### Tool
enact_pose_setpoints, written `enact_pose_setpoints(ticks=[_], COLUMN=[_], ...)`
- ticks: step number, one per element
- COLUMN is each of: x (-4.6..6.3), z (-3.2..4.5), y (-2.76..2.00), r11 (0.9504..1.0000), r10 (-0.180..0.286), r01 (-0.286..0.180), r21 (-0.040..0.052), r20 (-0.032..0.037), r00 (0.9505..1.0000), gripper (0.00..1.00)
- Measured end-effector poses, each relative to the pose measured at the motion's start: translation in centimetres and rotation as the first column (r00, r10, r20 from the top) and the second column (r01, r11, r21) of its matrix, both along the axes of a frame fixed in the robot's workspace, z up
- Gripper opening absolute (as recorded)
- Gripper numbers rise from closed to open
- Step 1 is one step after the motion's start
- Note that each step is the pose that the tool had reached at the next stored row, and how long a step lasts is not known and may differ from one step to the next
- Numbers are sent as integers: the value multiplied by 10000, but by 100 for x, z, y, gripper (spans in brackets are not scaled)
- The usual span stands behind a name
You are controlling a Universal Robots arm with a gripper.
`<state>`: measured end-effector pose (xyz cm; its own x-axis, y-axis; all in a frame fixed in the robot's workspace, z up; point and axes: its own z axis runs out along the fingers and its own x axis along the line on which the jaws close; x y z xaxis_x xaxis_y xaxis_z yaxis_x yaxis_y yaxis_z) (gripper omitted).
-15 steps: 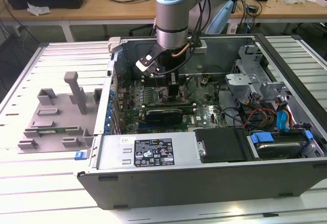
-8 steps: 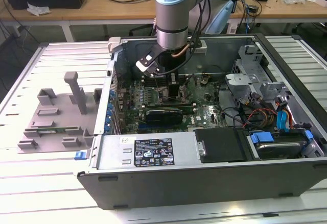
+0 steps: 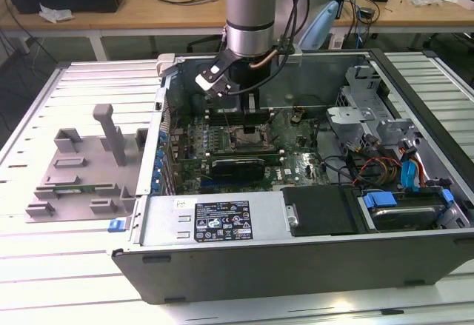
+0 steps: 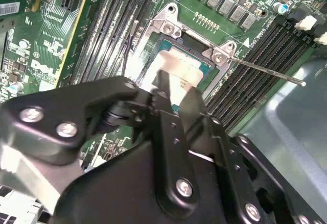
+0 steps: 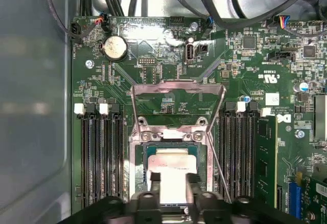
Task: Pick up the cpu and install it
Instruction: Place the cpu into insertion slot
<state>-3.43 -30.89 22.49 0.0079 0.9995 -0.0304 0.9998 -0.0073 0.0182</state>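
Note:
The cpu (image 5: 171, 164), a small square chip with a pale silvery top, lies in the open socket (image 5: 139, 155) on the green motherboard. My gripper (image 5: 172, 180) is down at the socket, and its two black fingers (image 5: 154, 183) sit over the chip, still closing. In the second wrist view the cpu (image 4: 179, 63) shows just past the gripper (image 4: 178, 89), inside the metal-rimmed socket (image 4: 168, 27). In the exterior view the gripper (image 3: 248, 114) hangs inside the open computer case (image 3: 222, 221), low over the board.
The socket's metal load plate (image 5: 176, 87) is swung open, and its thin lever (image 4: 265, 70) sticks out to one side. Memory slots (image 5: 102, 152) flank the socket. Cables and a drive bay (image 3: 400, 192) fill the exterior view's right. Grey fixture blocks (image 3: 81, 166) stand outside the case.

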Motion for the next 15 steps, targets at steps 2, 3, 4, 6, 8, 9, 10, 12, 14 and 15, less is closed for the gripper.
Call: enact_pose_setpoints(ticks=[2, 3, 4, 6, 8, 9, 10, 12, 14, 15], x=[0, 0, 0, 0, 0, 0, 0, 0, -1, 0], z=[12, 17, 23, 38, 49, 55, 53, 20, -50, -71], y=[0, 0, 0, 0, 0, 0, -1, -21, -27, -27], r11=[10000, 10000, 10000, 10000, 10000, 10000, 10000, 10000, 10000, 10000], r10=[0, 0, 0, 0, 0, 0, 0, 0, -1, 1], r01=[0, 0, 0, 0, 0, 0, 0, 0, 1, -1], r21=[0, 0, 0, -1, -1, -1, 3, -2, -2, -1], r20=[-1, 0, 0, 0, 0, 0, 3, 0, 0, 0], r00=[10000, 10000, 10000, 10000, 10000, 10000, 10000, 10000, 10000, 10000], gripper=[23, 17, 11, 11, 11, 11, 11, 11, 11, 11])
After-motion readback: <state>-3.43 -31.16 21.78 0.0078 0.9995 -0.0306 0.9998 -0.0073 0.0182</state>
